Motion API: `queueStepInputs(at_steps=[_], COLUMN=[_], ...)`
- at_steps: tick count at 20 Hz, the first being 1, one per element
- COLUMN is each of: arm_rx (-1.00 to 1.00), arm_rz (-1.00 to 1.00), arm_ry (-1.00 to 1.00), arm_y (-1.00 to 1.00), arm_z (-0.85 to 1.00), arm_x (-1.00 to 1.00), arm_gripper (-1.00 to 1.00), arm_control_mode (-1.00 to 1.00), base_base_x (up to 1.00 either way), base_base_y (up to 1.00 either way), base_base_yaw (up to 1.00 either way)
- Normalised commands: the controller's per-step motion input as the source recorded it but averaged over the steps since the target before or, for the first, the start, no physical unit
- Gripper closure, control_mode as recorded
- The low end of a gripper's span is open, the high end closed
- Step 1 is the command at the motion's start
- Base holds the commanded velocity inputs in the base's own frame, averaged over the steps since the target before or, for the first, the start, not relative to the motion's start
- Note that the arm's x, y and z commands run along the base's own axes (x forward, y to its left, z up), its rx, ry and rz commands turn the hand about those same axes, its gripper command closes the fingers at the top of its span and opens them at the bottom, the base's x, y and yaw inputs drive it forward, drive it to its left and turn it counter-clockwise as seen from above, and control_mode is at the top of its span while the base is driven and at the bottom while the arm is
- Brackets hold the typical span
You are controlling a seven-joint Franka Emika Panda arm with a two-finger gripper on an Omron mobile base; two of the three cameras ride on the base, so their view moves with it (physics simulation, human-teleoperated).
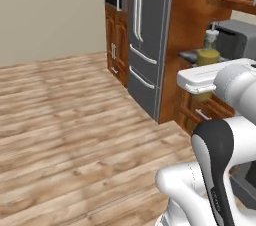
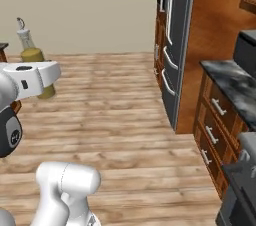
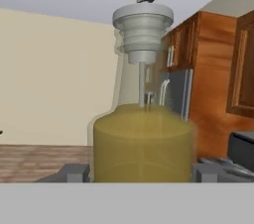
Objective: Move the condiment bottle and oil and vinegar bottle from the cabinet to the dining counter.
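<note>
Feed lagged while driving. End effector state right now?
End effector: shut on the oil bottle, fingers against both sides of its body, carried upright.

A light-brown wood plank floor (image 1: 75, 135) carries the room, its boards running from about 8 o'clock toward 2 o'clock in the left base view and nearly level in the right base view (image 2: 115, 120). Standing directly on it at 1 o'clock in the left base view is a tall dark grey refrigerator (image 1: 147, 40) with long curved pale handles, boxed in by reddish-brown wooden panelling (image 1: 187, 25). In the right base view, low reddish-brown drawer cabinets (image 2: 215, 125) with short grey bar handles stand on the boards at 3 o'clock, topped by a black marble counter (image 2: 232, 82) with grey-white veining.
</note>
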Motion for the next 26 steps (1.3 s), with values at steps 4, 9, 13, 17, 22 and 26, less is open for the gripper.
queueStepInputs(at_steps=[4,9,13,17,22,26], arm_rx=[0.00,0.00,0.00,0.00,0.00,0.00], arm_rz=[0.00,0.00,0.00,0.00,0.00,0.00], arm_ry=[0.00,0.00,0.00,0.00,0.00,0.00], arm_y=[0.00,0.00,0.00,0.00,0.00,0.00], arm_z=[0.00,0.00,0.00,0.00,0.00,0.00], arm_x=[0.00,0.00,0.00,0.00,0.00,0.00], arm_gripper=[1.00,1.00,1.00,1.00,1.00,1.00], arm_control_mode=[1.00,1.00,1.00,1.00,1.00,1.00], base_base_x=[1.00,1.00,1.00,1.00,1.00,1.00], base_base_y=[0.00,0.00,0.00,0.00,0.00,0.00], base_base_yaw=[0.14,0.17,0.24,0.27,0.32,0.35])
